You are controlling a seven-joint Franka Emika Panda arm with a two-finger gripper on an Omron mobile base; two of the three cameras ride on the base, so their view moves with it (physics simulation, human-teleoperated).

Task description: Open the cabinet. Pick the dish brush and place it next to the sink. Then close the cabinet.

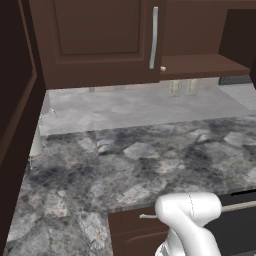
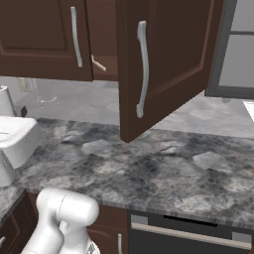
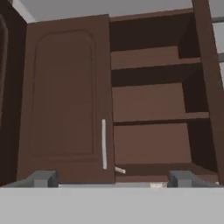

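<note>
The cabinet [image 3: 148, 109] stands half opened: its right door [image 2: 163, 64] is swung out over the marbled grey stone counter [image 1: 150, 160], baring three plain shelves, while the left door [image 3: 65, 96] is shut flat, so the opening step looks done and the pick comes next. On the lowest shelf, just beside the left door's silver bar handle [image 3: 104, 143], lies a small pale stick [image 3: 120, 170], probably the dish brush, though it is too tiny to be sure. The gripper [image 3: 113, 179] is released, jaws wide and empty, facing the shelves from well back. The doors are dark brown panelled wood; the handles are slim, slightly bowed metal bars.
</note>
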